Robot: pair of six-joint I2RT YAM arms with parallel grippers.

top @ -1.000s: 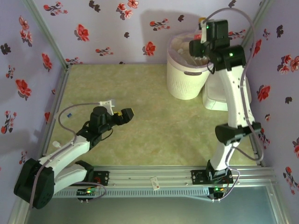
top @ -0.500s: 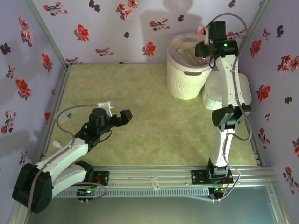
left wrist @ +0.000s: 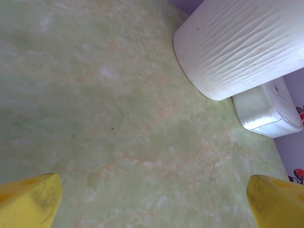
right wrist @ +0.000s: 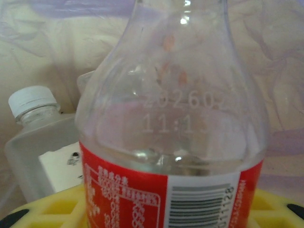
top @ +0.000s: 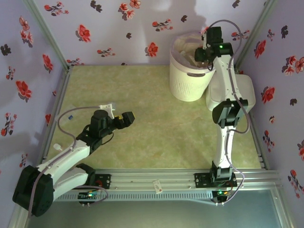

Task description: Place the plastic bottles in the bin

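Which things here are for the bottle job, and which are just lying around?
For the job:
- clear red-label bottle
- white-capped bottle behind it
- bin

Just lying about:
- flat white box beside the bin
- small white tag on the front rail

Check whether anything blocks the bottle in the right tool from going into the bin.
Nothing visible does. The right tool holds the clear bottle over the bin, at its open mouth. A white-capped bottle lies against the liner, off to one side.
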